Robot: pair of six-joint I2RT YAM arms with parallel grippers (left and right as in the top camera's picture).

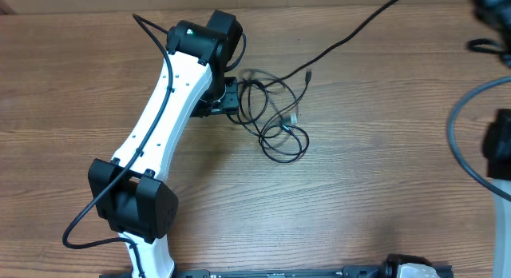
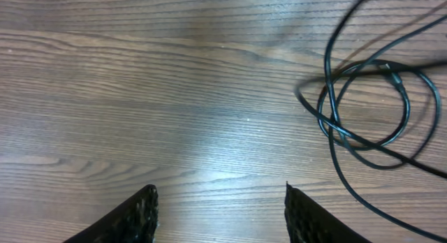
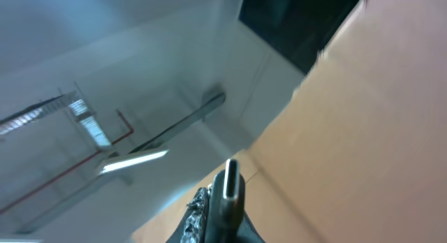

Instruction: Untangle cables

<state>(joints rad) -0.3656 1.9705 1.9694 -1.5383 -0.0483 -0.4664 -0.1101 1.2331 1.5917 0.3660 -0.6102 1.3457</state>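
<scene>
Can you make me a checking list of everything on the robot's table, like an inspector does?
Surface: wooden table, brown grain.
Job's things: cables in loose tangled loops beside the left arm; one strand runs toward the top right.
Clutter: nothing seen.
Tools: left tool open over the wood, holding nothing; right tool shut, aimed away from the table, something small and shiny at its tip.
Cables: thick black cord on the left arm.
Surroundings: blurred pale room, strip light.

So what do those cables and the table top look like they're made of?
The cables: black, slightly glossy rubber or plastic sheath, judging by the soft loops. Their plug ends look silvery, probably metal. The table: brown wood grain with a faint sheen, possibly laminate or veneer.
</scene>
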